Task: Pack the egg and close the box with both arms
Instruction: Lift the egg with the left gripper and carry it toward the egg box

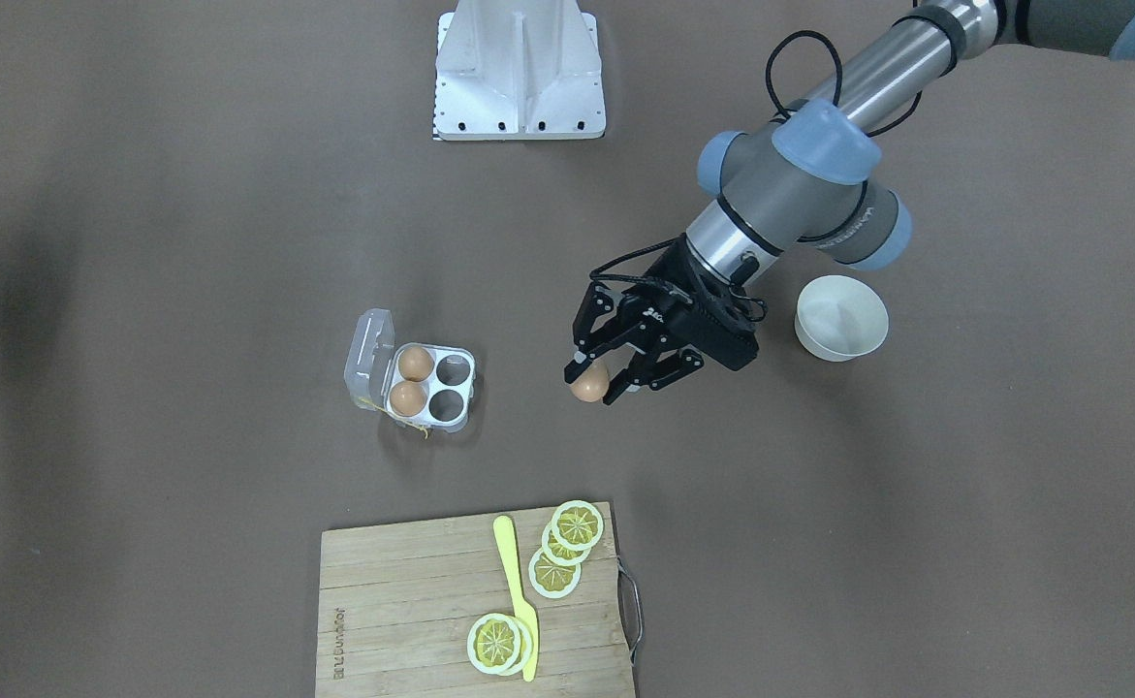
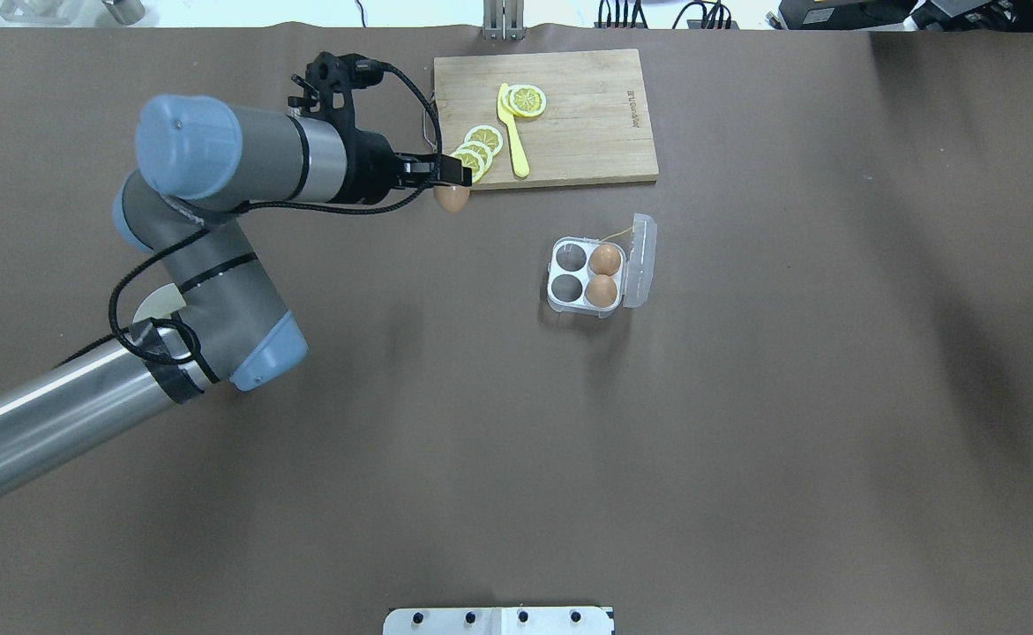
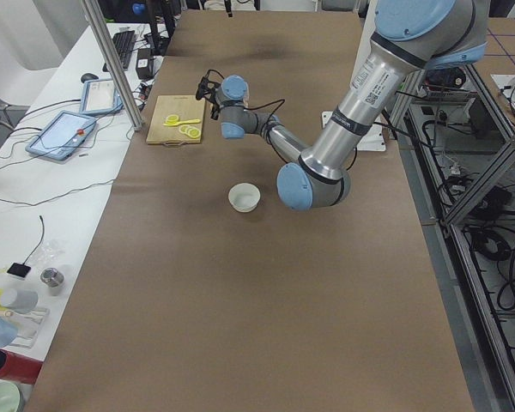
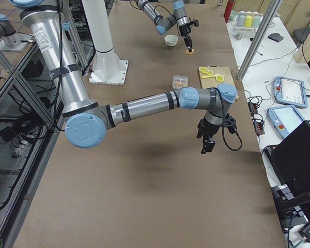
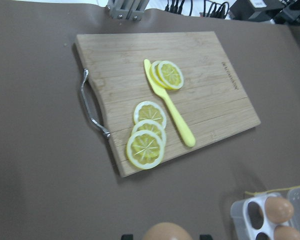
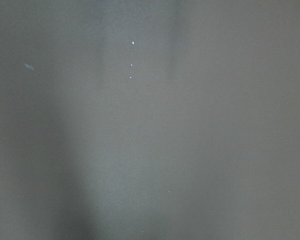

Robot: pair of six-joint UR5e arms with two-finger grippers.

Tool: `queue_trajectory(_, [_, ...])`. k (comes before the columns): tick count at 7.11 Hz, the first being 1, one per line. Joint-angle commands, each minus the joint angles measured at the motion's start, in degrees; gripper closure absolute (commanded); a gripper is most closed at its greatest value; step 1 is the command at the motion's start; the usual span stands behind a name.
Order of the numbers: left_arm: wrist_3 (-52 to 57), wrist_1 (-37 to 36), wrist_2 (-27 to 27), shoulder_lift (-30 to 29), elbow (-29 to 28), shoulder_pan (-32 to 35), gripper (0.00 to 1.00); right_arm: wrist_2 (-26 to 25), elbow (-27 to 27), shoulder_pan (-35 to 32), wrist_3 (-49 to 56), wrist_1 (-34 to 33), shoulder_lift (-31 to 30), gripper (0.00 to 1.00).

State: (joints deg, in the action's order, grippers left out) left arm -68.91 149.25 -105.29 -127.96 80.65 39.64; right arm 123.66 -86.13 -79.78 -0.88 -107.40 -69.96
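Two brown eggs (image 1: 416, 363) fill the cells on the hinge side of the box (image 1: 428, 384). Its clear lid (image 1: 370, 357) is open and raised beside them. The two cells on the side toward the left arm are empty.

The egg (image 1: 587, 387) to be packed is not in the box. It is pinched between the fingertips of the left gripper (image 1: 594, 384), whose jaws are drawn in just to the egg's width, one finger on each side. Egg and gripper are off to the empty-cell side of the box, apart from it, roughly between the box and a white bowl (image 1: 841, 317). In the left wrist view the egg's crown shows at the bottom edge, with a corner of the box at the lower right. The egg is held well clear of the tabletop.

The right gripper (image 4: 206, 145) hangs fingers-down over bare mat, well apart from the box. From here I cannot tell how far its fingers are parted.

The table (image 1: 141, 485) is covered in plain brown. A wooden cutting board (image 1: 402, 601) with a metal handle lies at the operators' edge, carrying lemon slices (image 1: 577, 524) and a yellow knife (image 1: 517, 591). A white base (image 1: 520, 68) stands on the robot's side. A white bench (image 3: 34, 215) with tablets and cables runs alongside the table.
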Motion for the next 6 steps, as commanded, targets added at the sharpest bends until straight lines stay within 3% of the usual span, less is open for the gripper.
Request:
queue_trajectory(1, [-3.06, 3.31, 5.52, -0.62, -0.05, -3.43, 0.68, 0.00, 0.00, -0.20, 0.00, 0.00, 0.00, 0.00])
queue_trajectory(2, [-3.76, 4.20, 10.14, -0.80, -0.14, -5.70, 0.68, 0.00, 0.00, -0.20, 0.00, 0.00, 0.09, 0.00])
queue_trajectory(4, [-3.77, 4.12, 13.16, -2.20, -0.83, -6.51, 0.68, 0.00, 0.00, -0.46, 0.00, 0.00, 0.09, 0.00])
queue_trajectory(6, [-3.60, 4.20, 20.53, -4.40, -4.25, -9.22, 0.68, 0.00, 0.00, -0.47, 0.00, 0.00, 0.17, 0.00])
